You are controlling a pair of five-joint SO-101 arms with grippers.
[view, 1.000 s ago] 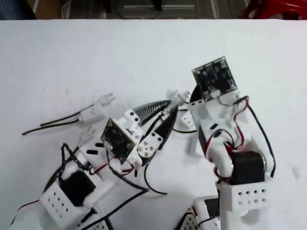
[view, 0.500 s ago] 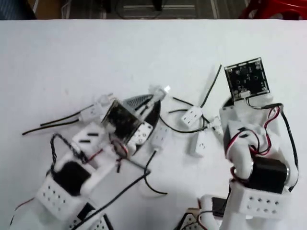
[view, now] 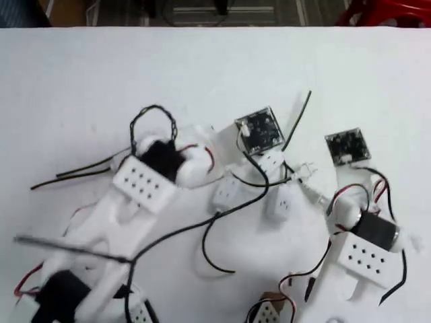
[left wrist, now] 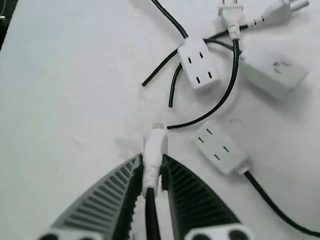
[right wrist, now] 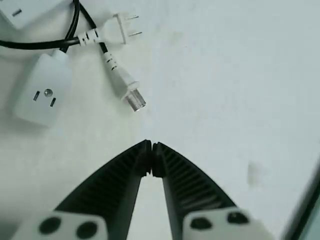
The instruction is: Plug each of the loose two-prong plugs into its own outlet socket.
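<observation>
Between the fingers of the left gripper (left wrist: 151, 165), a white plug (left wrist: 154, 142) sits pinched; likely the carry step. Next: line prongs up with nearest socket (left wrist: 219, 148). Right gripper (right wrist: 150, 152) pressed shut, empty

The table (view: 67, 81) is showing plain white all over. The left tool (left wrist: 152, 167) is wearing grey ribbed fingers with black inner faces, and the plug (left wrist: 154, 150) in it is showing white on a black cord (left wrist: 150, 210). The right tool (right wrist: 150, 152) is showing black ribbing. The outlet sockets (left wrist: 198, 63) are showing white with dark slots; the loose plug (right wrist: 122, 27) is showing white too — with silvery prongs
</observation>
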